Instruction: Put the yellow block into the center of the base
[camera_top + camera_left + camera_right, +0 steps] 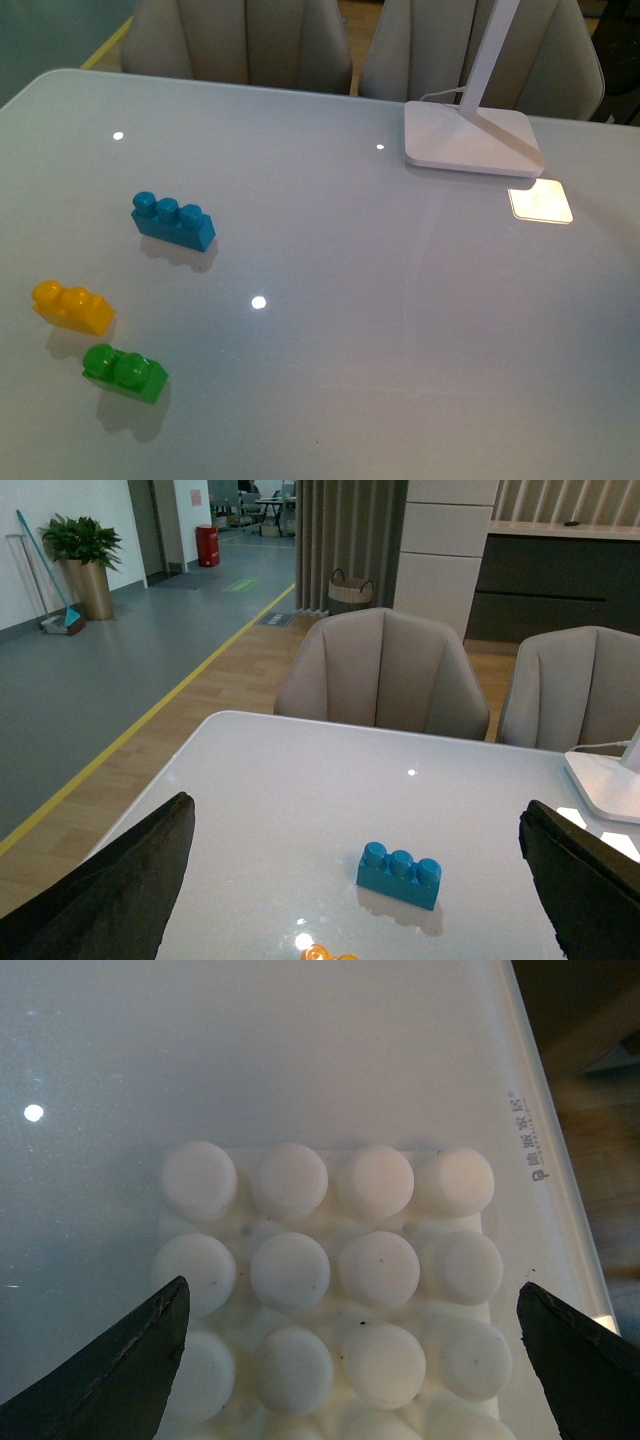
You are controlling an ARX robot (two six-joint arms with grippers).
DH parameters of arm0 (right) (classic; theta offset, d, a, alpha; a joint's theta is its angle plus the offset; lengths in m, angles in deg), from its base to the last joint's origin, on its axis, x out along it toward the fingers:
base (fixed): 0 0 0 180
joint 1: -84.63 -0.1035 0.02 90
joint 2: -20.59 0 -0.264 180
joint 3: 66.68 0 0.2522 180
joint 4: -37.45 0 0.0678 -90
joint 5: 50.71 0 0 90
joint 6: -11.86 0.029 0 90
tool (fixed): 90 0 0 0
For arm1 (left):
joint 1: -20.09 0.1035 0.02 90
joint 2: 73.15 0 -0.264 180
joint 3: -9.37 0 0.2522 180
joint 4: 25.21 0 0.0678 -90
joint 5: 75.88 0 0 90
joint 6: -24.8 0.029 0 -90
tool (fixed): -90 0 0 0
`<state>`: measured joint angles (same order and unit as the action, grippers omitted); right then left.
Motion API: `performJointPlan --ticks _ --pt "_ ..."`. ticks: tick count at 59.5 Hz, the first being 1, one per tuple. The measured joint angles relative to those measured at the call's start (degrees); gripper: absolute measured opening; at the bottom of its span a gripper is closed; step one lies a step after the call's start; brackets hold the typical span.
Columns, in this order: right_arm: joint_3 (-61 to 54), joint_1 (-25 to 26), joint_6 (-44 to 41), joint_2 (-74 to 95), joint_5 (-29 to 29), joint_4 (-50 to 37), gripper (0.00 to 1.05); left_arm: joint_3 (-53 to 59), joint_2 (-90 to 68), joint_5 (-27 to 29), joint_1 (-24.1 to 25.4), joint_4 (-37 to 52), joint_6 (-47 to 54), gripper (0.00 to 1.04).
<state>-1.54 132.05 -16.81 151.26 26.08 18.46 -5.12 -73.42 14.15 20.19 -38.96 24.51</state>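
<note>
The yellow block (72,306) lies on the table at the left of the front view, with only its studs (330,953) peeking in at the edge of the left wrist view. My left gripper (365,900) is open above the table, with its dark fingers (110,890) wide apart and nothing between them. The white studded base (330,1280) fills the right wrist view, close to the table's edge. My right gripper (350,1380) hangs open right over it, fingers (120,1380) spread wide. Neither gripper nor the base shows in the front view.
A blue three-stud brick (173,220) (400,875) sits behind the yellow block and a green two-stud brick (125,372) in front of it. A white lamp foot (470,138) with its slanted stem stands at the back right. Two chairs (385,675) stand behind the table.
</note>
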Motion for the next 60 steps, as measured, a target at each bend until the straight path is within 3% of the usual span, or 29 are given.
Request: performJointPlan --ticks 28,40,60 --pt "4.42 0.35 -2.01 6.93 1.66 -1.4 0.96 0.0 0.0 -0.02 0.0 0.0 0.0 0.97" --pt "5.84 0.0 1.14 8.33 1.95 -1.66 0.96 0.0 0.0 0.0 0.0 0.0 0.0 0.97" --pt "5.11 -4.31 4.48 9.6 3.67 -4.22 0.96 0.0 0.0 -0.02 0.0 0.0 0.0 0.97"
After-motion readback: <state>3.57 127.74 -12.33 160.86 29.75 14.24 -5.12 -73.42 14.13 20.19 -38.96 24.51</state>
